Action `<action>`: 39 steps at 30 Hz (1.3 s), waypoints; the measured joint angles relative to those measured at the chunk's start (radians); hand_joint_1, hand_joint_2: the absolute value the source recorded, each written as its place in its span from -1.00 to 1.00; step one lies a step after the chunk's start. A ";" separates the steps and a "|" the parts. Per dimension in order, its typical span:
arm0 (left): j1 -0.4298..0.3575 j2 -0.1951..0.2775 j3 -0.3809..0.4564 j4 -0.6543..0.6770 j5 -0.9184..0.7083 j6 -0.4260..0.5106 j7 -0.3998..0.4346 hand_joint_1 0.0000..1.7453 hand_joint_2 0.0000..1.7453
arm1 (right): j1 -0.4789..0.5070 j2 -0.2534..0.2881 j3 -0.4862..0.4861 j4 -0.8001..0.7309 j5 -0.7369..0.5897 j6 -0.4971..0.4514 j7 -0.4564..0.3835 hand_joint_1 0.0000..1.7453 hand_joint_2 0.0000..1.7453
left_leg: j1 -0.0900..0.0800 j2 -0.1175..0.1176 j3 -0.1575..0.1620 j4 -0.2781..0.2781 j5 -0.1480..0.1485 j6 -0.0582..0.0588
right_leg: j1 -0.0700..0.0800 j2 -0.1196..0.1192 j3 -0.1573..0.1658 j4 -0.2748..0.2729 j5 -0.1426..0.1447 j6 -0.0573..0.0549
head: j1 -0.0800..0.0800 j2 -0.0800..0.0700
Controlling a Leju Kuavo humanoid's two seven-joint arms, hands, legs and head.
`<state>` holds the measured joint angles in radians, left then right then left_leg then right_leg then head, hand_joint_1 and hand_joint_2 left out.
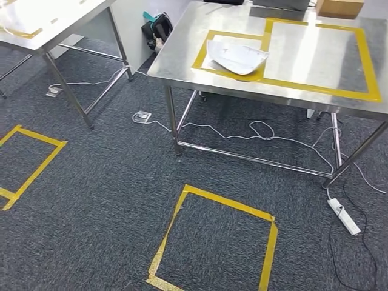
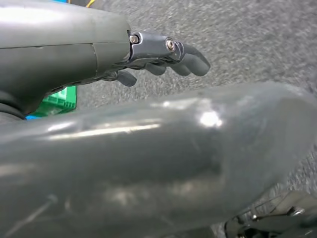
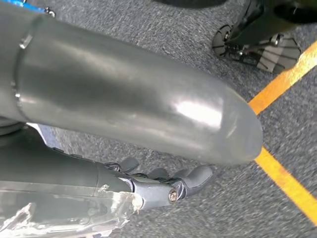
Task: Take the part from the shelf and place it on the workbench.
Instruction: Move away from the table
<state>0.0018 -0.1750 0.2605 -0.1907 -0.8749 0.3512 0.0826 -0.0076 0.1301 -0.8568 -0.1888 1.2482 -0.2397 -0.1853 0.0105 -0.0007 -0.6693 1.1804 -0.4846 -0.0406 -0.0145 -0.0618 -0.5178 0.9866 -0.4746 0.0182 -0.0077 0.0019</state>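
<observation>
A white, flat, curved part (image 1: 236, 56) lies on the steel workbench (image 1: 183, 57), inside the left one of two yellow-taped rectangles. My left hand (image 2: 157, 52) hangs over the grey carpet with its fingers stretched out and slightly bent, and nothing is in it. My right hand (image 3: 160, 188) also hangs above the carpet, fingers extended and empty. Some crinkled clear film (image 3: 56, 215) sits against its back cover.
A second steel table (image 1: 54, 30) stands at the left. Yellow tape squares (image 1: 215, 242) mark the carpet in front of the workbench. White cables and a power strip (image 1: 344, 216) lie under the bench. A black bag (image 1: 157, 27) sits to the left of it and a cardboard box (image 1: 339, 7) stands on its far edge.
</observation>
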 joint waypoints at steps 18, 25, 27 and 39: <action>-0.014 -0.020 0.004 0.000 -0.014 0.016 -0.005 -1.00 -1.00 | 0.001 0.001 0.000 0.000 0.014 -0.004 0.013 -1.00 -1.00 | -0.015 -0.104 0.087 -0.191 0.070 0.056 | -0.002 0.128 -0.018 0.047 -0.024 0.029 | 0.009 0.000; -0.011 -0.020 0.007 0.002 -0.015 -0.003 0.011 -1.00 -1.00 | 0.000 0.000 0.000 0.000 0.014 -0.004 0.021 -1.00 -1.00 | -0.015 -0.036 0.016 -0.081 0.010 0.020 | 0.001 0.081 -0.003 0.016 -0.010 0.000 | 0.001 0.000; -0.014 -0.021 0.007 0.002 -0.018 -0.008 0.013 -1.00 -1.00 | 0.002 0.000 0.000 0.000 0.014 -0.002 0.019 -1.00 -1.00 | -0.012 -0.014 -0.043 0.049 -0.049 0.014 | 0.003 0.048 -0.004 0.016 -0.010 -0.003 | 0.000 0.000; -0.019 -0.020 0.007 0.002 -0.048 -0.012 -0.004 -1.00 -1.00 | -0.010 0.001 0.000 0.000 0.026 0.010 0.008 -1.00 -1.00 | -0.018 0.023 0.091 -0.187 0.055 0.059 | 0.008 -0.014 -0.005 0.063 -0.063 0.037 | 0.007 0.000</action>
<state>-0.0171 -0.1951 0.2677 -0.1888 -0.9226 0.3391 0.0785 -0.0174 0.1309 -0.8572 -0.1884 1.2745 -0.2292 -0.1778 -0.0079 0.0228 -0.5782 0.9929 -0.4297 0.0188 -0.0062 -0.0761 -0.5232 1.0493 -0.5377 0.0547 -0.0008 0.0019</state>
